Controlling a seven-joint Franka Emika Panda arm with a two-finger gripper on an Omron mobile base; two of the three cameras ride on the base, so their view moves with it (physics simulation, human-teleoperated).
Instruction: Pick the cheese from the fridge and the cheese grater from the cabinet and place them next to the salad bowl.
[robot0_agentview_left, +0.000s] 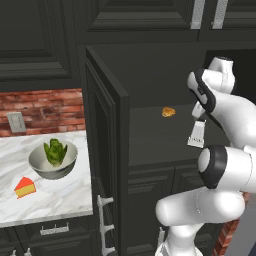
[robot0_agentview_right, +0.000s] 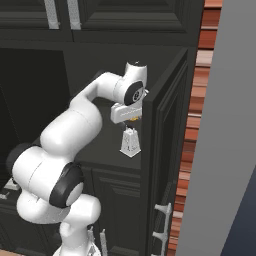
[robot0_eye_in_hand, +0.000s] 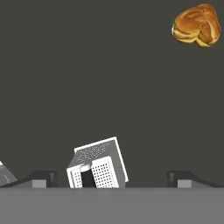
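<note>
Cabinet (robot0_agentview_left: 107, 130) door is standing swung open toward the tabletop (robot0_agentview_left: 60, 195). The cheese grater (robot0_agentview_left: 197, 133) is sitting upright on the dark inner shelf (robot0_agentview_left: 150, 135), with a small orange-brown rounded lump (robot0_agentview_left: 168, 112) lying further back, well apart from it. The pincer (robot0_eye_in_hand: 112, 177) is hanging just above the grater with its fingers (robot0_eye_in_hand: 41, 178) spread wide apart, one on each side of the grater; whether they are touching it is hard to tell, though they look clear. On the marble tabletop, the salad bowl (robot0_agentview_left: 53, 159) is holding green leaves, and the cheese (robot0_agentview_left: 24, 187) is lying just beside it, at its near left
</note>
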